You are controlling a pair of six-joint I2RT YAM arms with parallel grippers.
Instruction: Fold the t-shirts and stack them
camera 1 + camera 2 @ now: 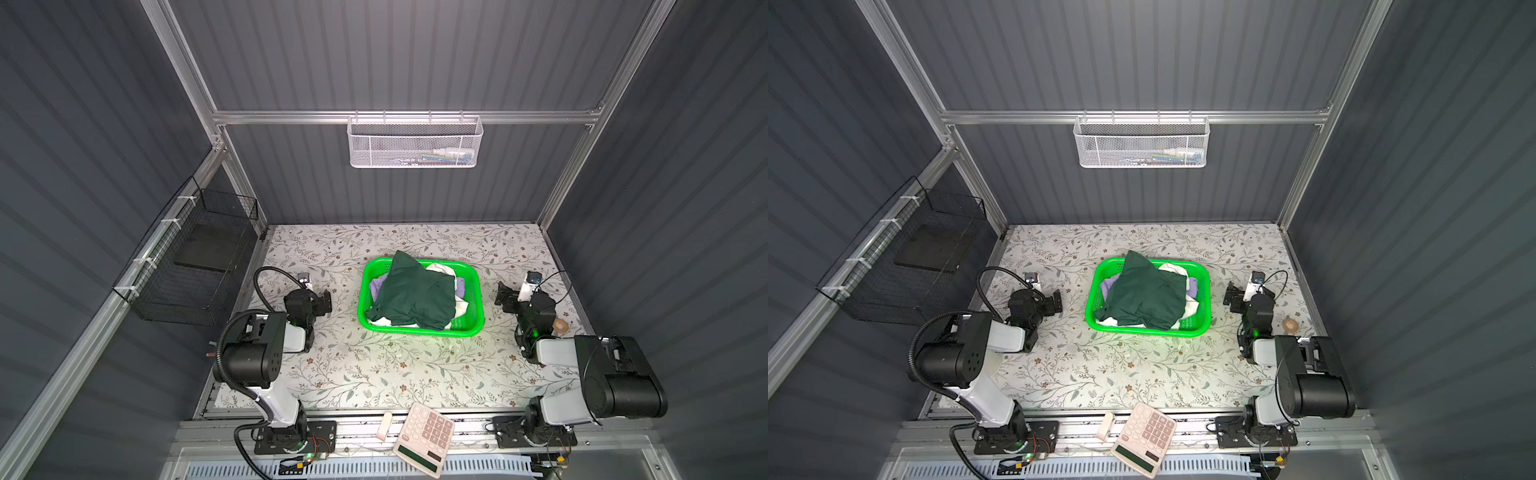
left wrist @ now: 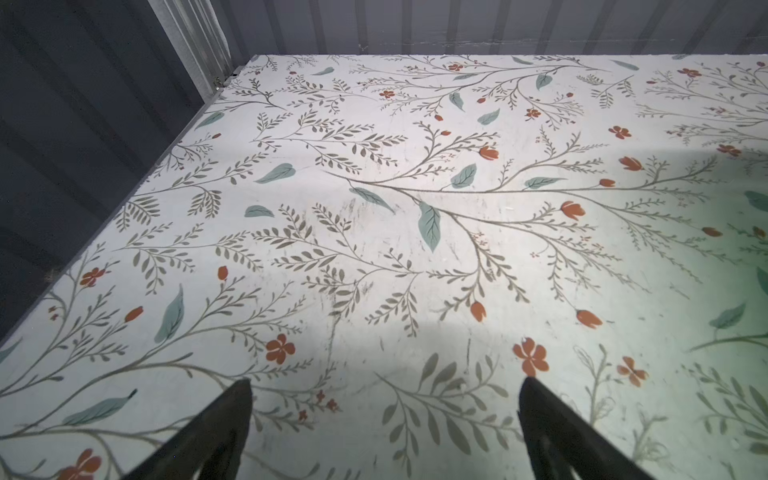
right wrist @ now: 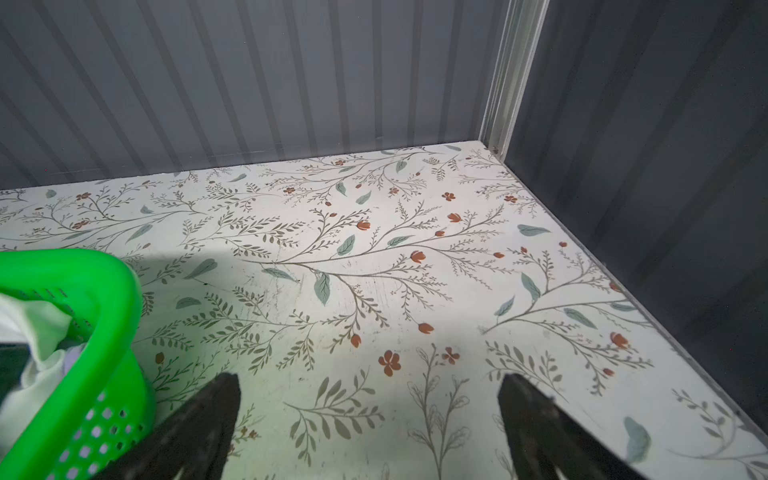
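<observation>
- On the front ledge, a calculator (image 1: 424,442), lying askew, with a small white piece (image 1: 384,424) just beside it.
- Further in, on the left of the flowered table (image 1: 374,374), the left gripper (image 2: 386,386): fingers (image 2: 224,424) wide apart, nothing between them, only bare tabletop ahead in the left wrist view.
- At about the same depth on the right, the right gripper (image 3: 370,380): fingers (image 3: 536,424) likewise spread, gripping nothing, close beside a corner of the basket in the right wrist view.
- Near the right arm, toward the table's right edge, a roll of tape (image 1: 561,326).
- Between the two grippers, mid-table, a bright green basket (image 1: 419,330) holding the t-shirts (image 1: 415,303) in a crumpled, unfolded heap.
- On top of that heap, the dark green t-shirt (image 1: 1146,295), rising over the far rim.
- Beneath it, the white t-shirt (image 1: 1177,270) poking out at the far right and near side, and the lavender t-shirt (image 1: 1109,284) peeking out at the left.
- On the left wall, a black wire basket (image 1: 199,266).
- Farthest, hooked on the back rail, a white mesh basket (image 1: 415,143) with a few items too small to make out.
</observation>
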